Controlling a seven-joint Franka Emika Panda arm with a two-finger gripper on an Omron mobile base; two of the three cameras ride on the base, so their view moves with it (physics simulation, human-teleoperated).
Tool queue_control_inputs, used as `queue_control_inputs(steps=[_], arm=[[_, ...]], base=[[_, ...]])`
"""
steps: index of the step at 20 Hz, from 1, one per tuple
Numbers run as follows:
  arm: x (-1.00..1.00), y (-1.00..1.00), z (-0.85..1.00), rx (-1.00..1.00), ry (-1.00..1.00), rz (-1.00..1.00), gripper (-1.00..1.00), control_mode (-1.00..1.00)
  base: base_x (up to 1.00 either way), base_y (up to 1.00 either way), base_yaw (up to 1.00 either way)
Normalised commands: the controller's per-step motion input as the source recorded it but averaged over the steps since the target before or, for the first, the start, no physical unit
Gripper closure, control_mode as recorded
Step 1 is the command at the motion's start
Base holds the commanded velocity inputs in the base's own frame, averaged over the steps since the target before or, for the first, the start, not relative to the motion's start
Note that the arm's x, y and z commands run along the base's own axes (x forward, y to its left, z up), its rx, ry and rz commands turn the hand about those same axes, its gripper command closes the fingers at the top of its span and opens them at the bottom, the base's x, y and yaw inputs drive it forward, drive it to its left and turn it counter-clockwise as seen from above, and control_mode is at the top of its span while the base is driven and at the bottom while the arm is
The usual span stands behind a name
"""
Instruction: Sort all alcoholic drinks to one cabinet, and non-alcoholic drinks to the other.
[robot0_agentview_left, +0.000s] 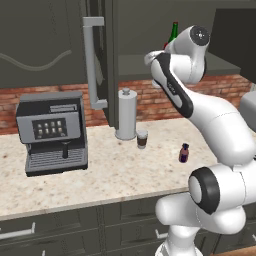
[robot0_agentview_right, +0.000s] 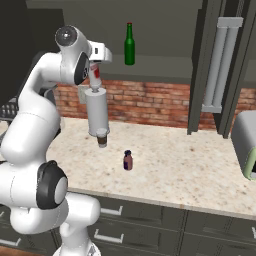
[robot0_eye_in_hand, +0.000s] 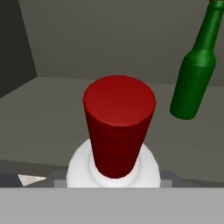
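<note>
Bottles come first: two tall ones, both upright with their long axis running straight up and down. One is the white bottle (robot0_eye_in_hand: 113, 168) with a red cap, seen from above in the hand view, its cap pointing toward the camera and its rounded white shoulders spreading below. In the right base view a sliver of its white body and red label (robot0_agentview_right: 95, 73) shows beside the hand, up at the level of the cabinet shelf. The gripper (robot0_agentview_right: 98, 59) sits right at this bottle, but its fingers are hidden, so I cannot tell whether they are spread or pinching it.

The second is the slim green bottle (robot0_agentview_right: 129, 46), dark glass with a long neck and a small red top, standing on the shelf of the open cabinet (robot0_agentview_right: 165, 67). In the hand view it stands behind and to the right of the red cap.

Two short drinks stand upright on the speckled counter (robot0_agentview_left: 110, 175), apart from each other: one coffee cup (robot0_agentview_left: 142, 139) with a pale lid and brown sleeve, and one tiny purple bottle (robot0_agentview_left: 184, 153) with a dark cap. The cup stands just beside a tall grey canister (robot0_agentview_left: 126, 114). One dark coffee machine (robot0_agentview_left: 51, 131) sits at the counter's left. The cabinet door (robot0_agentview_left: 102, 60) stands open, its pale bar handle (robot0_agentview_left: 91, 62) vertical.
</note>
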Motion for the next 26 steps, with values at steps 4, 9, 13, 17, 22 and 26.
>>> queue_control_inputs(steps=[4, 9, 13, 17, 22, 26], arm=[[0.0, -0.03, 0.29, 0.06, -0.04, -0.04, 1.0, -1.0], [-0.17, -0.08, 0.25, 0.03, -0.08, -0.03, 1.0, -1.0], [-0.28, -0.09, 0.24, 0.02, -0.06, -0.02, 1.0, -1.0], [-0.29, -0.1, 0.25, 0.01, -0.06, -0.02, 1.0, -1.0], [-0.11, -0.04, 0.22, 0.01, -0.04, -0.02, 1.0, -1.0], [0.0, 0.0, 0.13, 0.01, -0.03, -0.01, 1.0, -1.0]], base=[[0.0, 0.0, 0.0], [0.0, 0.0, 0.0], [0.0, 0.0, 0.0], [0.0, 0.0, 0.0], [0.0, 0.0, 0.0], [0.0, 0.0, 0.0]])
